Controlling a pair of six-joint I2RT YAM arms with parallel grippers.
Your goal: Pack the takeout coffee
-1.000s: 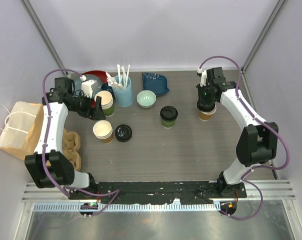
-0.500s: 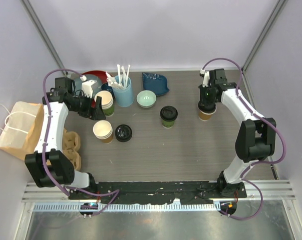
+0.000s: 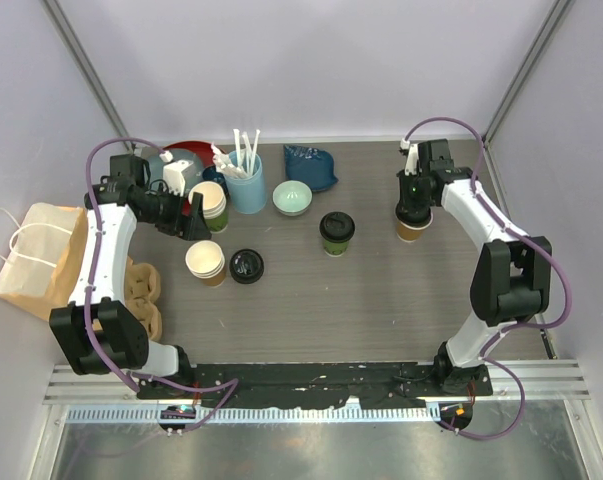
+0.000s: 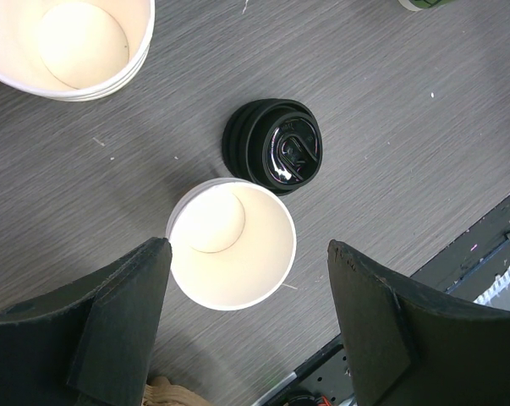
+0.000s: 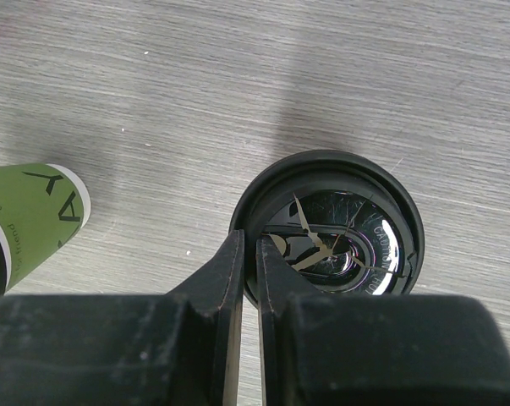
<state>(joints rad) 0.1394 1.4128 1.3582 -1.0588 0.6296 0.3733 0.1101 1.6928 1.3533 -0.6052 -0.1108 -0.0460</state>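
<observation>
The brown-walled cup (image 3: 413, 230) with a black lid (image 5: 339, 228) stands at the right of the table. My right gripper (image 3: 413, 205) is right over it, its jaws pinched shut (image 5: 249, 254) on the near rim of the lid. The green-walled lidded cup (image 3: 336, 232) stands in the middle of the table, and its wall shows at the left of the right wrist view (image 5: 30, 216). My left gripper (image 3: 194, 217) is open and empty (image 4: 248, 262) above a lidless cup stack (image 4: 231, 254).
A brown paper bag (image 3: 36, 258) lies at the far left, with a cardboard cup carrier (image 3: 141, 295) beside it. A loose stack of black lids (image 3: 247, 266), two lidless cup stacks (image 3: 205, 260), a blue holder with stirrers (image 3: 245, 180), a pale bowl (image 3: 292, 197) and a red plate (image 3: 186, 150) fill the back left.
The right arm has shifted slightly, its gripper staying on the brown cup's lid. The left arm and the cups have not moved.
</observation>
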